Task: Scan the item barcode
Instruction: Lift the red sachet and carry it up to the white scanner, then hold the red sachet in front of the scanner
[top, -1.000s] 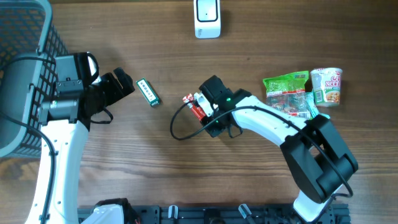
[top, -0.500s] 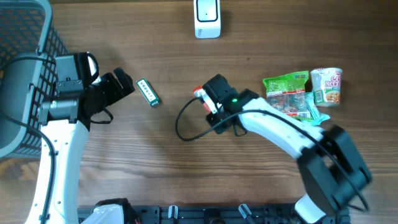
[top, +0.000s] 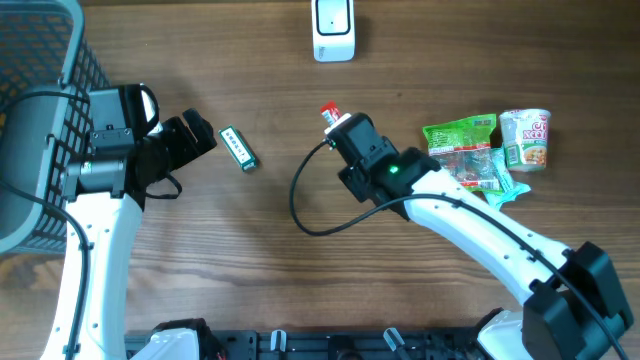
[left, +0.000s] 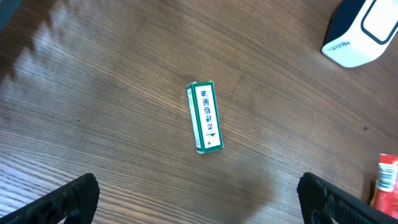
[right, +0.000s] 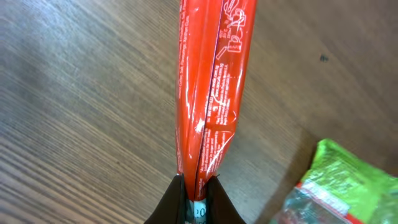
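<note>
Red and glossy: a slim sachet (right: 211, 81) nipped by one end in the right pincer (right: 196, 193), jaws all but closed on the crimped seam. Sticks straight out from the fingertips over bare wood, white print running down one face. From overhead, placed around the middle of the table (top: 200, 260), a little toward the far side, free tip aimed far and left. Held up clear of the wood. Near and slightly right of the white scanner (top: 333, 28), itself at the far edge and well apart from the sachet.

Behind the right wrist, a black cable (top: 300, 205) in a loose loop toward the left and near side. Further right, a green snack bag (top: 460, 140) flat on the table, and just beside it on the right a cup of noodles (top: 526, 138). One corner of that green bag also at the lower right of the right wrist view.

Over on the left, the left pincer (top: 203, 135) spread fully wide and gripping nothing, fingers aimed at a small green box (top: 238, 148). Lies flat just right of those fingers, apart from them, white label with dark print facing up. In the left wrist view, framed between the two dark fingertips, with the scanner in the top right corner and a sliver of the red sachet at the right edge. At the far left corner of the table, a dark mesh basket (top: 40, 90) beside the left arm.
</note>
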